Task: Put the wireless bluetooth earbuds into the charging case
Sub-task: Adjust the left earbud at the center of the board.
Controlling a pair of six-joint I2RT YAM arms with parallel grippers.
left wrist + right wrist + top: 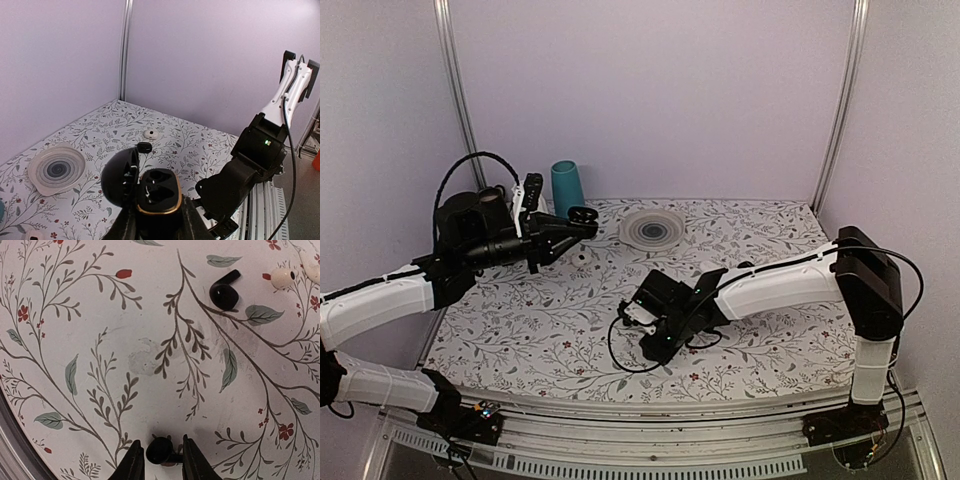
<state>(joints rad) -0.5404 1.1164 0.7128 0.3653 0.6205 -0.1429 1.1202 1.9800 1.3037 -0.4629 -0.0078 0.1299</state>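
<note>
right wrist view: my right gripper [161, 446] stands narrow around one earbud [160, 452] at six o'clock of the picture. its short stem touches one finger and its round body sits just beside the other. whether i truly pinch it or only flank it, i cannot tell. the second earbud [224, 290] lies on the floral cloth [100, 365] at one o'clock from there, well apart, with a white pebble-like thing [282, 276] near it at two o'clock.

my left gripper [160, 222] is clamped on the charging case [159, 192], held up off the cloth. its lid is swung open toward nine o'clock and both sockets are bare and facing up.

as i judge the risks, the bud is small and rounded, so a grip across stem and body may twist it or squirt it out on the lift. if it turns in my fingers, the stem will not line up with its socket. each socket likely fits one bud only, so the wrong one would refuse it. pressing down on a case held in the air could also tilt it in my left hold.
</note>
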